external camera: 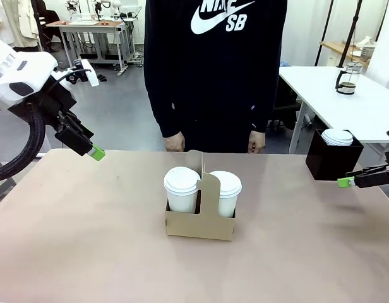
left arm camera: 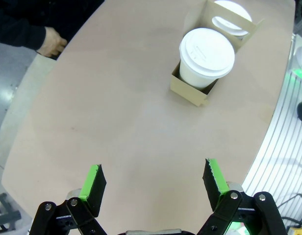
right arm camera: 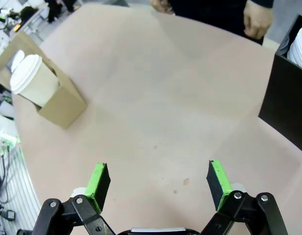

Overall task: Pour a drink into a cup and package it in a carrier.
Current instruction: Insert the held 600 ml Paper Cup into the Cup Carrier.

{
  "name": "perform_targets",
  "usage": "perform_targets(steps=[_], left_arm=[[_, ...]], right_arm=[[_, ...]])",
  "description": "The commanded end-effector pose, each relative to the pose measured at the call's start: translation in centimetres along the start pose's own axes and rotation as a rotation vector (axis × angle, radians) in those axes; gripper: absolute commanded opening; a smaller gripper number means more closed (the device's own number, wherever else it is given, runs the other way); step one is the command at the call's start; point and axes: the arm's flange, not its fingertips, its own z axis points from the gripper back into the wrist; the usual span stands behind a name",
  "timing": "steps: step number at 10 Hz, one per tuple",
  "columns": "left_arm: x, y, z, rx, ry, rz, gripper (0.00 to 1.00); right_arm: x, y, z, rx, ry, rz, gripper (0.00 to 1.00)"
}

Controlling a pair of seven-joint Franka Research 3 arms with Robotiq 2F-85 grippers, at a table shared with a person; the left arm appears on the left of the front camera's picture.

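The carrier sits mid-surface with two lidded white cups standing upright in its holes, so the packaging looks done, though no tall unlidded cup can be made out. Left claw hangs wide open and empty, raised off to the carrier's left. Right claw, also wide and empty, is low by the black box; neither arm is clearly closer.

Only legible print: white swoosh logo with partly cropped "NIKE" above "SB" on the chest of the person's black sweatshirt; cup lids' embossing unreadable.
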Motion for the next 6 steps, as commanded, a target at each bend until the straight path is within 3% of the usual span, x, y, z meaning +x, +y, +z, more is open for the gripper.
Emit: perform_targets(steps=[1,6], left_arm=[[0.01,-0.13,0.15,-0.01,-0.006,0.019,1.0],[0.01,-0.13,0.15,-0.01,-0.006,0.019,1.0]], right_arm=[[-0.06,-0.03,0.15,0.007,-0.006,0.026,1.0],[-0.06,-0.03,0.15,0.007,-0.006,0.026,1.0]])
